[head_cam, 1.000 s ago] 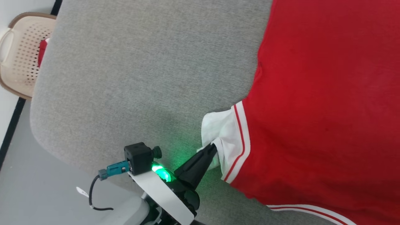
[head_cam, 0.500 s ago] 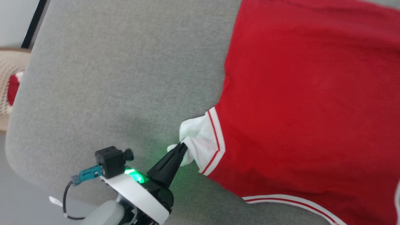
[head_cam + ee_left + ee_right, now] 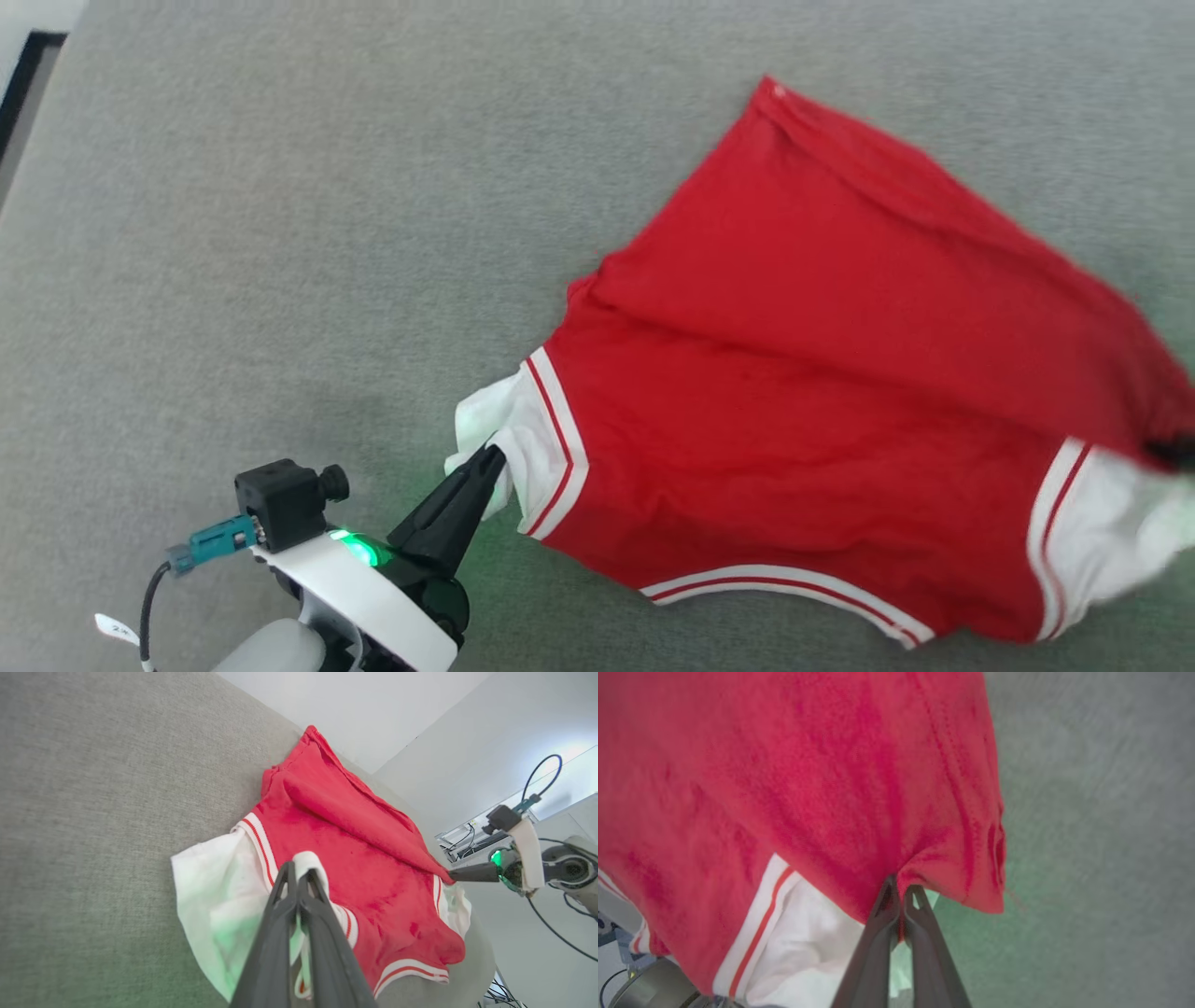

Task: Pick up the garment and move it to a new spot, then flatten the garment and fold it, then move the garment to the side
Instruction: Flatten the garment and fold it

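**Status.** The garment lies on the grey fabric-covered counter. In the head view it spreads from the centre out to 3 o'clock, with one red corner reaching toward 1 o'clock. It is not flat: a long ridge of doubled red cloth runs across the body from 9 o'clock toward 4 o'clock.

**Grippers.** The left gripper, at 7 o'clock in the head view, is clamped shut on the bunched white sleeve. The right gripper is closed on a small pinch of red cloth just beside the other white sleeve. In the head view it sits at the 3 o'clock edge.

**Step in hand, as judged.** The garment is held at one sleeve while the right gripper brings a corner of the bottom hem over the body toward the other sleeve, to fold it.

**Hazards.**
- Slip. Each grip takes only a narrow fold, so a sharp pull could draw the cloth out of the closed fingers, most likely on the right.
- Skew. If one arm travels farther than the other, the body twists and the ridge sets in as a crease.
- Drag. The counter covering looks coarse, so trailing cloth may catch and bunch instead of sliding.
- Stretch. Pulling the grippers apart too hard strains the sleeve seams.
- Edge. The left wrist view shows the counter rim near the garment at 4 o'clock, so cloth could slide off there.
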Robot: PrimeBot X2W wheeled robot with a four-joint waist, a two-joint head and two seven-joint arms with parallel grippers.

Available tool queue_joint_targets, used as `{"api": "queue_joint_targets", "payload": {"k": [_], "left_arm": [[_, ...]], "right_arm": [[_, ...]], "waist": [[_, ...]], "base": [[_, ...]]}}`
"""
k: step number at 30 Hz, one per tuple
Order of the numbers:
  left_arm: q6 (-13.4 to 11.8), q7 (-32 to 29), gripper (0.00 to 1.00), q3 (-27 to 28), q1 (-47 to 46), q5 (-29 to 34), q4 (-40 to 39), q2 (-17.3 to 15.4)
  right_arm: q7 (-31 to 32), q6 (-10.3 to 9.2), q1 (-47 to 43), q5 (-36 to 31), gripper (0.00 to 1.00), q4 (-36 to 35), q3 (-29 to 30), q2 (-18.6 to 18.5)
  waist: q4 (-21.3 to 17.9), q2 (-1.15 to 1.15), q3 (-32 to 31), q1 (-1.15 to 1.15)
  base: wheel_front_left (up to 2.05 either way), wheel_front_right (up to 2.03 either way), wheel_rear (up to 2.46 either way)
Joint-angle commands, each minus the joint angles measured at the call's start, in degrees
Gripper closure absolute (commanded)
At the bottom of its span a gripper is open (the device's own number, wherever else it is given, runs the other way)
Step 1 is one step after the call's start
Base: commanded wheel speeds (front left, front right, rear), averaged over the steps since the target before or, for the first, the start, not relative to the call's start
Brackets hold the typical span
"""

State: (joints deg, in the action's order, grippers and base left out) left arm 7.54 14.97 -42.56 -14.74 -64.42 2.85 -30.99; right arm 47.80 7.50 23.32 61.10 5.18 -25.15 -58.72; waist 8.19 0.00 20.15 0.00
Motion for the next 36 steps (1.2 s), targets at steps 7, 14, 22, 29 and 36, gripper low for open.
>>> {"api": "queue_joint_targets", "payload": {"k": [7,14,22,29,36], "left_arm": [[-0.14,0.3,1.0,2.38,2.49,-0.41,0.28,-0.35],[-0.14,0.3,1.0,3.91,3.38,-0.58,0.5,-0.15],[-0.14,0.3,1.0,4.36,4.78,-0.69,0.83,-0.57],[-0.14,0.31,1.0,4.39,5.4,-0.77,0.77,-0.07],[-0.14,0.31,1.0,2.72,3.22,-0.29,0.4,0.6]], "right_arm": [[-0.62,-0.01,-13.88,0.78,1.0,-7.34,-0.73,2.09],[-0.9,-0.01,-23.42,-2.34,1.0,-11.97,-1.83,6.97],[-5.0,-0.02,-23.79,-8.06,0.0,-13.33,3.29,10.54],[-5.97,-0.01,-22.72,-11.26,0.0,-19.42,13.38,8.58],[-5.12,-0.01,-13.44,-14.34,0.0,-20.41,20.05,11.27]], "waist": [[-3.41,0.0,-2.05,0.0],[-5.21,0.0,-2.51,0.0],[-7.29,0.0,-3.28,0.0],[-7.31,0.0,-3.77,0.0],[-5.08,0.0,-2.28,0.0]], "base": [[0.0,0.0,0.0],[0.0,0.0,0.0],[0.0,0.0,0.0],[0.0,0.0,0.0],[0.0,0.0,0.0]]}}
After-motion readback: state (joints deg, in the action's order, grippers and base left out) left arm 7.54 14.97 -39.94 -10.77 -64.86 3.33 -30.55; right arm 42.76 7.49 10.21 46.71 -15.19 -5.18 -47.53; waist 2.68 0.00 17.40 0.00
